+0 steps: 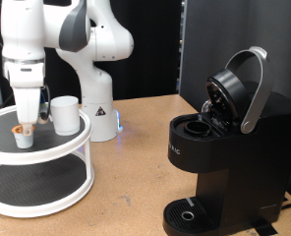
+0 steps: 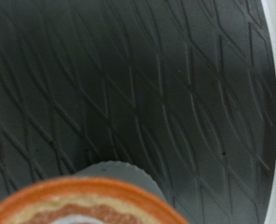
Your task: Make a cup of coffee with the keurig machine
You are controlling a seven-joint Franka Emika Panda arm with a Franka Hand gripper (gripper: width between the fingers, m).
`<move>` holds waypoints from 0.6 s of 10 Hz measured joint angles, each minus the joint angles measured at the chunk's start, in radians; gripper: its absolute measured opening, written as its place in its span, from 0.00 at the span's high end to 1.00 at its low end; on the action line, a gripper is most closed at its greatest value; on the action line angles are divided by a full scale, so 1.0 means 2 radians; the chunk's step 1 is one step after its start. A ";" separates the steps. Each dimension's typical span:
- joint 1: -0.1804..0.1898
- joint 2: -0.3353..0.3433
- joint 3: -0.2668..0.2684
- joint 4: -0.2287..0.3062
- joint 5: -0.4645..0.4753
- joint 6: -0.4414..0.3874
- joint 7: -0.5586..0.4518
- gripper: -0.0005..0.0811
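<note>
Round stand (image 1: 72,138): pincer (image 1: 25,122) over pod (image 1: 24,135), cup (image 1: 65,114) seemingly just beside

Wooden table (image 1: 136,167) — round stand (image 1: 37,162), keurig machine (image 1: 229,162)

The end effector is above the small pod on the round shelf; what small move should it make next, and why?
Probably lower a little, straight down, onto the pod. The end effector hangs directly over it on the round shelf, beside the cup, and the keurig machine has its lid raised with nothing visible inside.
</note>
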 joint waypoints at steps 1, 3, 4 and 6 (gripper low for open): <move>-0.001 0.005 0.000 -0.002 0.000 0.006 0.000 0.01; -0.003 0.012 0.000 -0.006 0.000 0.019 0.000 0.01; -0.004 0.015 0.000 -0.007 -0.001 0.025 0.000 0.01; -0.006 0.021 0.000 -0.010 -0.002 0.034 0.000 0.01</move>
